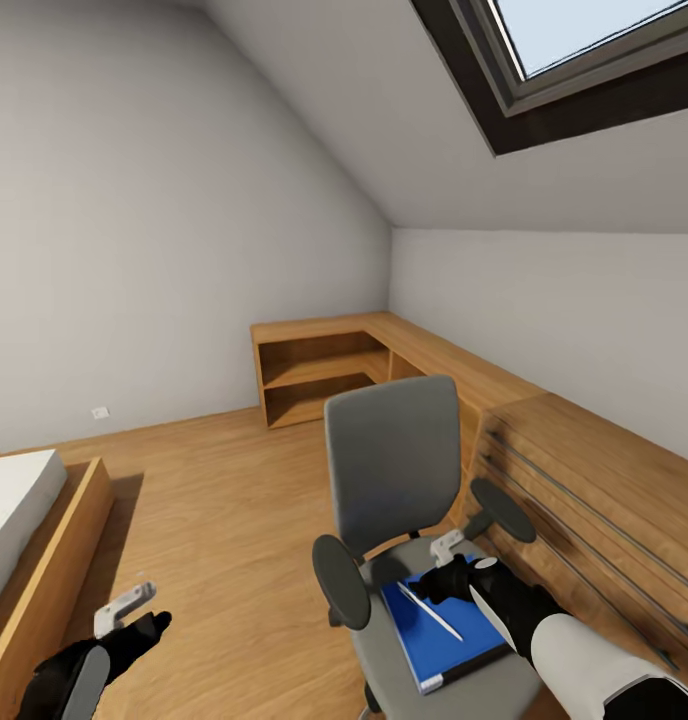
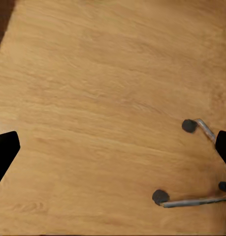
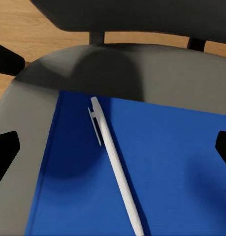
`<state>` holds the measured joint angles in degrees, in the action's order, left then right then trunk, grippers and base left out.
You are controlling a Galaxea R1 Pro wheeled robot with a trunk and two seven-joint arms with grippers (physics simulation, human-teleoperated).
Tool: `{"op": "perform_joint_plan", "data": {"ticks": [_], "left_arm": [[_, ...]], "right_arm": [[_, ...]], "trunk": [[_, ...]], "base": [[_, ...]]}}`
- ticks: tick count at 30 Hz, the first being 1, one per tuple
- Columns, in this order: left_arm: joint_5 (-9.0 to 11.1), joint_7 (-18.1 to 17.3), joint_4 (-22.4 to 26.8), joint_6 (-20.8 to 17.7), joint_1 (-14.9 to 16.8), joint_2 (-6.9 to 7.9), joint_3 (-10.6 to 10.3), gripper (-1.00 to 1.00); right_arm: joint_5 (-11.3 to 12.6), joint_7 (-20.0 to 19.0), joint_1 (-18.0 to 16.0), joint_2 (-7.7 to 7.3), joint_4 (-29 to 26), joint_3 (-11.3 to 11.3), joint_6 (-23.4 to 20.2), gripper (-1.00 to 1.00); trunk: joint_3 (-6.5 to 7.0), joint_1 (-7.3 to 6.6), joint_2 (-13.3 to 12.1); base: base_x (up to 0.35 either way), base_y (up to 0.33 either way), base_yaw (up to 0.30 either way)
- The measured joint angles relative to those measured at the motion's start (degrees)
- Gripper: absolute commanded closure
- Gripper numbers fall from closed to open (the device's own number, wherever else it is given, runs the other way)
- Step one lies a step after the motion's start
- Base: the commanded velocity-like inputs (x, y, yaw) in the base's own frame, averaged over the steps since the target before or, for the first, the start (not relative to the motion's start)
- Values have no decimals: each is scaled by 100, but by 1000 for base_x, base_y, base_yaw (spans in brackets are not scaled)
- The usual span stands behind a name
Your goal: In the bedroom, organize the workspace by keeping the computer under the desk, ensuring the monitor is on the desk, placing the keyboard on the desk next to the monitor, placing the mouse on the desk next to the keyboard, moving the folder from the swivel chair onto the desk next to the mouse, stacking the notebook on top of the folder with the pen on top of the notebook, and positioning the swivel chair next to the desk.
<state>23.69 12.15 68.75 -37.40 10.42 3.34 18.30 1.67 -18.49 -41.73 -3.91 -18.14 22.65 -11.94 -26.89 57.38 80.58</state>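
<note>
Right gripper [image 1: 454, 563] hovers over slim white pen [image 3: 114, 167] on bright-blue flat folder [image 3: 167, 167], grey swivel chair [image 1: 392, 462] seat; fingers spread wide. You're at pickup step: lower, straddle pen, close. Left gripper [image 1: 134, 612] idle, fingers wide.

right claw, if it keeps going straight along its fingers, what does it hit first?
Most likely the pen, lying on the folder on the swivel chair seat. The right claw is open and points down at them, pen roughly centred between the fingers. Depth unclear; if it passes beside the pen, the folder comes next.
</note>
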Motion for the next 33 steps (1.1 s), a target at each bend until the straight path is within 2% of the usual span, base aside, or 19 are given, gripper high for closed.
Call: {"op": "perform_joint_plan", "data": {"ticks": [2, 3, 7, 18, 33], "left_arm": [[6, 1, 664, -713, 0, -67, 31, -100], [98, -9, 822, -1114, -1, -222, 99, -100], [80, -15, 805, -1161, 0, -266, 299, -100], [75, -22, 784, -1019, -4, -289, 365, -100], [91, -24, 784, -1010, -1, -284, 373, -100]], "right_arm": [[0, 4, 0, 4, 4, 1, 0, -100], [-6, 19, 1, 8, 129, 4, -5, -100], [-7, 45, 0, 8, 168, -1, -39, -100], [-15, 59, 0, 22, 184, 11, -185, -100], [-10, 59, 0, 13, 178, -3, -656, -100]], "trunk": [[-36, 44, 80], [-55, 66, 120], [-127, 154, 281], [-324, 396, 722], [-325, 396, 724]], "base": [[0, 0, 0], [0, 0, 0], [0, 0, 0], [0, 0, 0], [0, 0, 0]]}}
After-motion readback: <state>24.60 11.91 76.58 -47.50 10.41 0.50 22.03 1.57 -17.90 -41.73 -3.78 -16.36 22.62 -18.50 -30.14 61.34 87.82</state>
